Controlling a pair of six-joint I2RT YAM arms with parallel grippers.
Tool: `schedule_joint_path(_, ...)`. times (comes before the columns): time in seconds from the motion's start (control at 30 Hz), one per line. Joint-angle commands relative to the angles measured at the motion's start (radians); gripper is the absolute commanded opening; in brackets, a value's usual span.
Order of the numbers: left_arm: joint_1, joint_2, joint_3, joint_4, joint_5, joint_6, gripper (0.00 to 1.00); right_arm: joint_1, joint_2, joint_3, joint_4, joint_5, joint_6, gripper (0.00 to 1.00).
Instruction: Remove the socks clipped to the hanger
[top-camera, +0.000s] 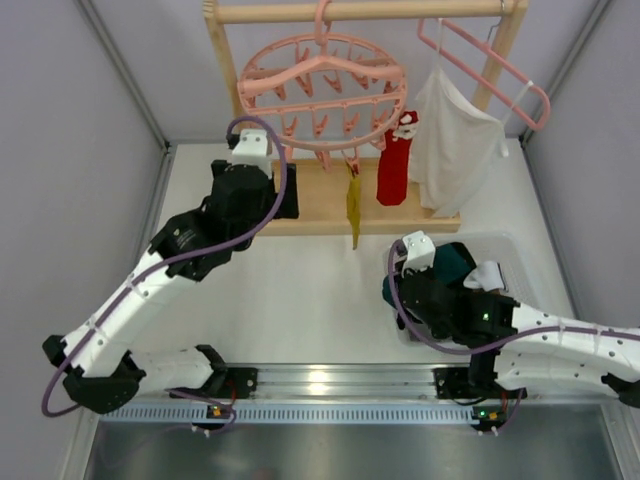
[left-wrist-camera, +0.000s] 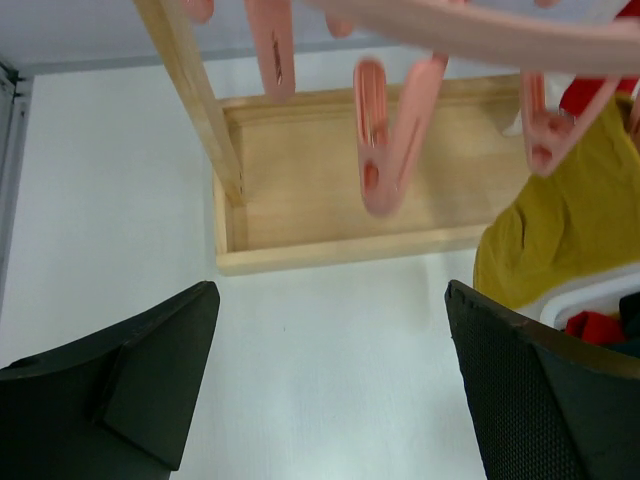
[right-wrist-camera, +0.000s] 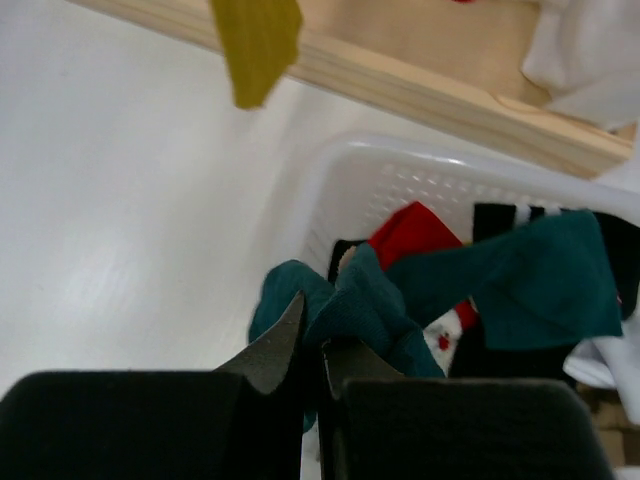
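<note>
— Claw state, left side: how does the left claw stand?
— Wide open, with nothing between its fingers. It hangs at the left front corner of the wooden rack, high above the lip of the rack's base.
— And the hanger?
— Hooked on the rack's top rail, over the middle of the base, with its pink clips dangling. Two socks are clipped to it on the side toward the rack's right post.
— Which two?
— The mustard sock hangs lowest, its toe reaching past the front edge of the rack's base. Just right of it, the red sock hangs over the base itself.
— Further right?
— A white cloth on a plain pink hanger, beside the rack's right post.
— The right claw?
— Closed, its tips pinching a bunched fold of the teal sock. It is in front of the rack's right end, over a white basket that sits just before the base.
— What lies in that basket?
— The rest of the teal sock, draped over red, black and white fabric.
</note>
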Motion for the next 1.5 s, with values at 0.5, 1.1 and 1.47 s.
schedule_joint_path(0.5,0.002,-0.455,-0.385,0.01,0.118,-0.045,0.98,-0.618,0.252,-0.189,0.145,-0.537,0.161,0.02)
schedule_joint_path(1.1,0.002,-0.693,-0.552,0.05,-0.011,-0.046,0.98,-0.618,-0.141,-0.057,-0.072,-0.541,0.109,0.78)
schedule_joint_path(1.47,0.002,-0.735,-0.639,0.084,-0.014,-0.065,0.98,-0.618,-0.075,-0.174,0.631,-0.826,-0.115,0.99)
